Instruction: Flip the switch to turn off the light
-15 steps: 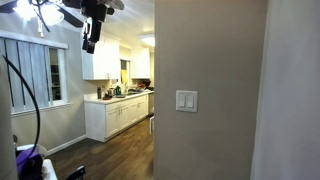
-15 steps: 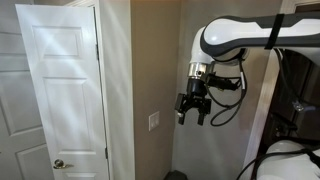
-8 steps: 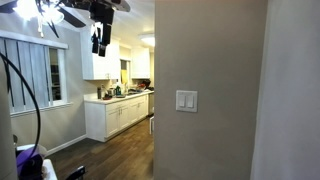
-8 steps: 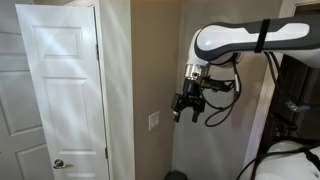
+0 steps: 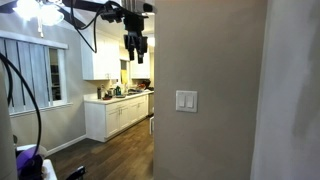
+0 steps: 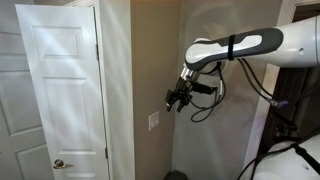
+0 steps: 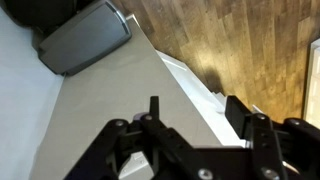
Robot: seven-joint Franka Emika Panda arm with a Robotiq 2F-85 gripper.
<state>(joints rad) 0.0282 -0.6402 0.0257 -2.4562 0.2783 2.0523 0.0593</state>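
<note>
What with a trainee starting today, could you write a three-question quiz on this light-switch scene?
1. True or false: the tool is touching the switch.
2. In both exterior views, the switch sits: A) lower than the tool, B) higher than the tool, C) level with the tool.
3. Fill in: in the wrist view, the tool's jaws stand ____.
Key: 1 false; 2 A; 3 open.
</note>
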